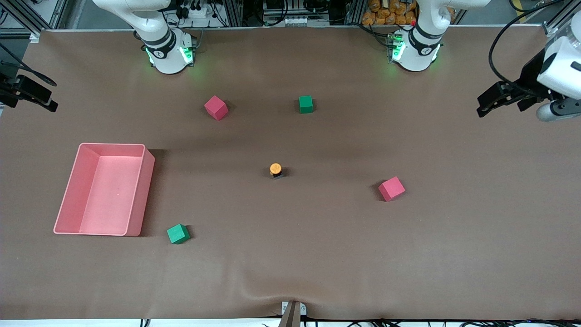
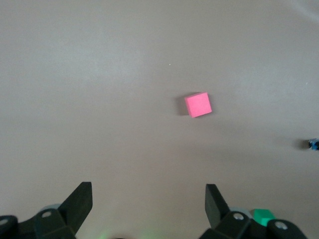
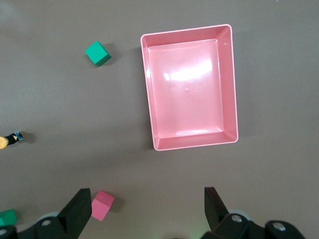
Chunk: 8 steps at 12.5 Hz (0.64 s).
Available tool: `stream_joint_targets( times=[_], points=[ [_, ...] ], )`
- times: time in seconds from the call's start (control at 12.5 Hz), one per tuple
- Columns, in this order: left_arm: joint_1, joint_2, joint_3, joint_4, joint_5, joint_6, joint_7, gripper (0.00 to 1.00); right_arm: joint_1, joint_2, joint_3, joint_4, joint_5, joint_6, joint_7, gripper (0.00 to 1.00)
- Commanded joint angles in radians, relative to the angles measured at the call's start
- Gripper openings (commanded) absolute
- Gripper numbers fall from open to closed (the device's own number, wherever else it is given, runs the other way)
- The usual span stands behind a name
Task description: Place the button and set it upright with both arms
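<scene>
The button (image 1: 275,170) stands upright on the brown bench (image 1: 317,254), orange cap up on its black body, near the middle and well apart from both pincers. The left pincer (image 1: 488,102) hangs in the air over the left arm's end of the bench, fingers spread wide and holding nothing; in its wrist view a red cube (image 2: 198,104) lies on the bench below it, with the button (image 2: 313,144) just showing at the picture's edge. The right pincer (image 3: 147,209) hangs over the right arm's end of the bench, likewise spread and empty; below it lie the pink tray (image 3: 229,84), a green cube (image 3: 97,53) and a second red cube (image 3: 102,205). Another green cube (image 1: 306,104) sits nearer the arms' bases than the button.
</scene>
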Motion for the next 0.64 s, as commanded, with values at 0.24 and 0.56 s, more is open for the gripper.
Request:
stream_joint_targets(
  times=[0.24,0.56],
  points=[
    [0.105,-0.053,-0.01,-0.078,0.0,0.029,0.195,1.0,-0.008,0.006,0.006,0.017,-0.01,-0.014,-0.012,1.0],
    [0.135,-0.019,-0.01,-0.031,0.0,0.024,0.274,1.0,-0.015,0.008,0.012,0.017,-0.007,-0.014,-0.011,1.0]
  ],
)
